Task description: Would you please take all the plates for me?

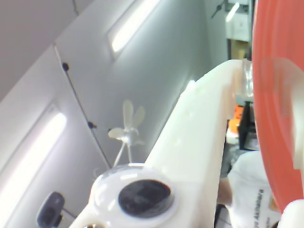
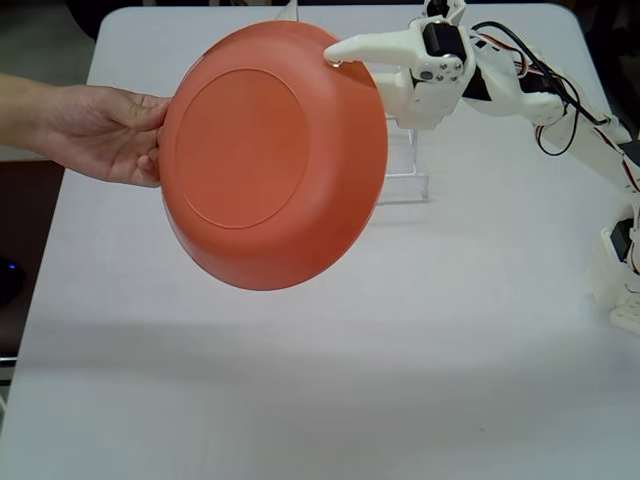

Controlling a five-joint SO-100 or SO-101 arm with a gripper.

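While only one plate shows, the orange plate (image 2: 272, 155) hangs tilted above the table (image 2: 330, 370), its underside facing the fixed view. The gripper (image 2: 337, 52) is clamped on the plate's upper right rim, and one human hand (image 2: 100, 132) touches its left rim. Behind the plate's right side stands one clear rack (image 2: 405, 172); its visible part is empty.

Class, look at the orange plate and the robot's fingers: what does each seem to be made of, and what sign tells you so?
The orange plate looks like moulded plastic, matte to slightly satin: even colour, soft sheen, a raised ring on its underside. The fingers look like white plastic, possibly 3D-printed; the wrist view shows a smooth, faintly glossy, slightly bumpy surface. Neither can be confirmed by sight alone.
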